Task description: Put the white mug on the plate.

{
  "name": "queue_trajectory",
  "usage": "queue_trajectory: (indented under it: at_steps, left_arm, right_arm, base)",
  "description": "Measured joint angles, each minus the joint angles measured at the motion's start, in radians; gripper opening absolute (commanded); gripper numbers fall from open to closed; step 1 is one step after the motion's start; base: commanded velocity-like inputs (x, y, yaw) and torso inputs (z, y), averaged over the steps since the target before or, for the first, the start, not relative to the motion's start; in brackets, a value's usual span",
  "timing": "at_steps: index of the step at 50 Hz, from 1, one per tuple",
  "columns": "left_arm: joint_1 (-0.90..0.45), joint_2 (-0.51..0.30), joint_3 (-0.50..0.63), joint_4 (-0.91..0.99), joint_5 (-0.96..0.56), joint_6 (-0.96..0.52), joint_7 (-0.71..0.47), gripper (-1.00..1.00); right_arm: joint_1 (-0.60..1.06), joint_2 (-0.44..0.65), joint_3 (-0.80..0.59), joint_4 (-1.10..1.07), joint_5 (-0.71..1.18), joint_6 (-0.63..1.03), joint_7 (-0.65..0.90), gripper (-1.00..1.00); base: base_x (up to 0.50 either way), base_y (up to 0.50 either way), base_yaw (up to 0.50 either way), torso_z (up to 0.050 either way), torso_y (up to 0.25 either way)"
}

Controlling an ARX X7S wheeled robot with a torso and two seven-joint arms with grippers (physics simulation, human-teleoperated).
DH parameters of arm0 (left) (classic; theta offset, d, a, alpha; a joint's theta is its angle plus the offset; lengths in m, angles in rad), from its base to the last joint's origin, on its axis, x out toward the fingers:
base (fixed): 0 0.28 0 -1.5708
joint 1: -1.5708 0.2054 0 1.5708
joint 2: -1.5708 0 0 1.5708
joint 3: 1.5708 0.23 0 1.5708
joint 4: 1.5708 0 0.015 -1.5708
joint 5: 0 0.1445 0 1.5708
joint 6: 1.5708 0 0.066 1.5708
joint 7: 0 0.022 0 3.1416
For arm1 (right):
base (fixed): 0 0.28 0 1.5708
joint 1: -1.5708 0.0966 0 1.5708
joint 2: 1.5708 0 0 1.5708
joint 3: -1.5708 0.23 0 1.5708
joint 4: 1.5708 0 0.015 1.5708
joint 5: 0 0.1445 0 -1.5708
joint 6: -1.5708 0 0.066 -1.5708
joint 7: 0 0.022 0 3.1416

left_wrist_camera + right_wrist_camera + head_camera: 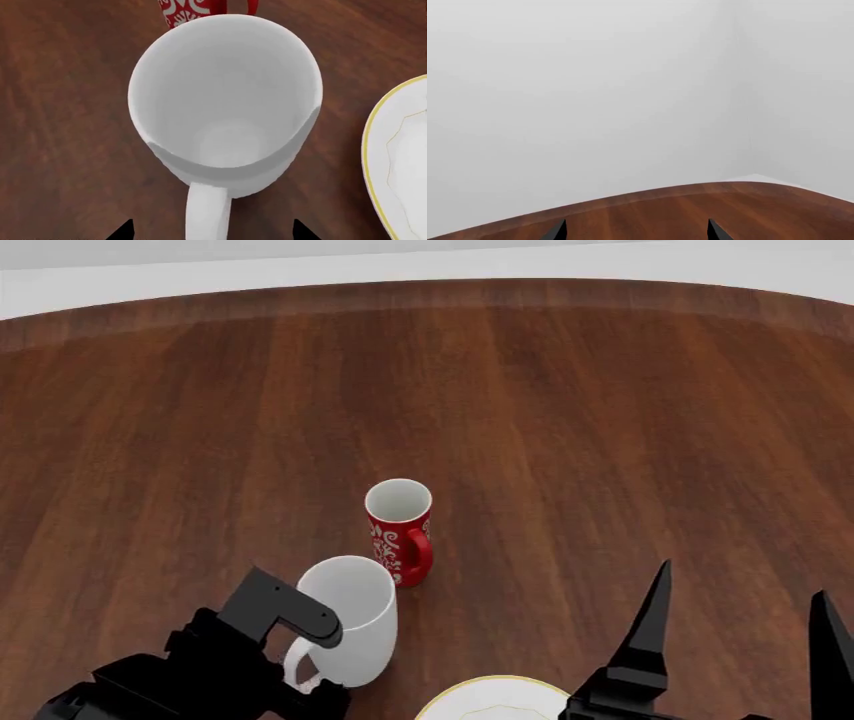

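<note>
White mug [350, 625] upright on the dark wooden table [561, 420], directly in front of the left gripper [210, 232], mouth open to that wrist's camera and showing a plain, empty white inside. Loop handle [207, 210] turned back toward the gripper and lying in the gap between the two black fingertips [123, 231], one tip on each side, bare wood visible between each tip and the handle. Left jaws spread wide, then, straddling the handle and closed on nothing; no contact with the mug visible in the wrist view. Seen from the head camera, one black finger link up beside the mug's near wall, close to the rim; whether touching there, impossible to tell. Not on the plate [400, 165]: mug on bare wood, apart from it. Plate itself off to the gripper's right side, white with a thin gold-yellow rim, flat on the table, only part of it in view, a strip of wood between its edge and the mug. Beyond the white mug, on the far side from the gripper, a slimmer red mug [400, 535] with a white swirl pattern, upright, just beside the white one. Further right, past the plate, the right gripper [741, 640] raised off the table with its two pointed black fingers held well apart, holding nothing, aimed across the far table edge toward a pale blank wall [627, 90].
</note>
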Motion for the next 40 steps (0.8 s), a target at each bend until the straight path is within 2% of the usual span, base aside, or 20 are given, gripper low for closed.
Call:
queue_trajectory:
  at_steps: [7,8,30,40]
  left_arm:
    - [0.002,0.0,0.007,-0.001,-0.008,0.001,0.002,1.0]
    - [0.002,0.0,0.007,-0.002,-0.008,0.001,0.002,-1.0]
    - [0.003,-0.005,0.011,0.003,-0.016,0.004,-0.016,-1.0]
    - [0.031,-0.057,0.018,0.16,-0.025,-0.066,-0.058,-1.0]
  right_arm:
    - [0.0,0.001,-0.002,0.001,0.001,-0.002,0.002,1.0]
    - [0.0,0.001,-0.002,0.001,0.001,-0.002,0.002,1.0]
    - [-0.01,0.006,-0.005,-0.008,0.002,-0.005,0.01,1.0]
    - [-0.019,0.011,-0.005,-0.022,0.003,-0.005,0.016,1.0]
  base:
    - [0.0,0.0,0.0,0.0,0.0]
    - [0.0,0.0,0.0,0.0,0.0]
    - [0.0,0.0,0.0,0.0,0.0]
    - [0.0,0.0,0.0,0.0,0.0]
